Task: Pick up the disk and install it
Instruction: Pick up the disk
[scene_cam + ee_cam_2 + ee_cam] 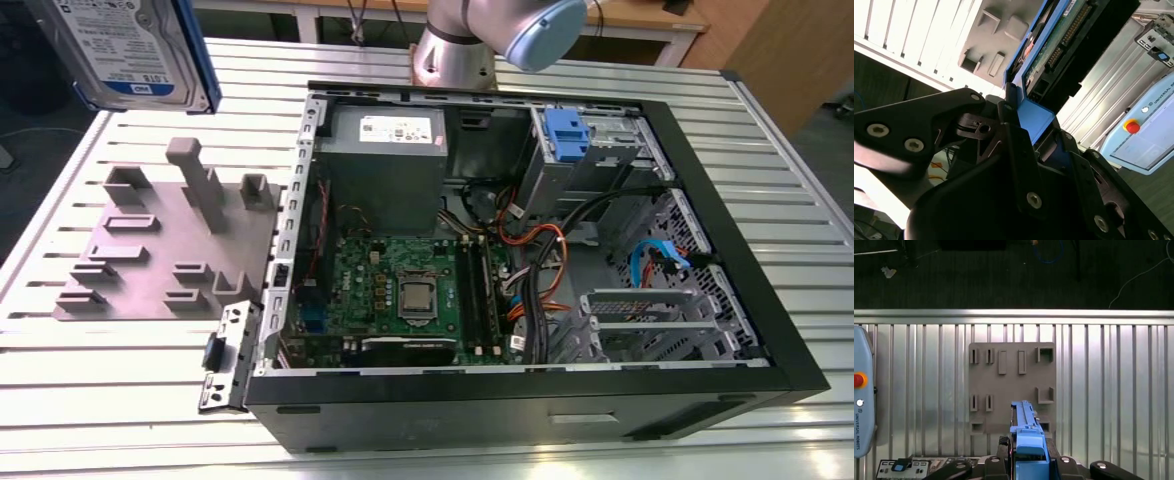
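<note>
You've got the disk picked: it hangs in the upper left of the exterior view, up above the grey holder plate. In the second wrist view the gripper is pinching its blue carrier frame. So the pick's done, the install isn't. My guess is the next move calls for lining it up with the drive cage, upper right inside the open case.
</note>
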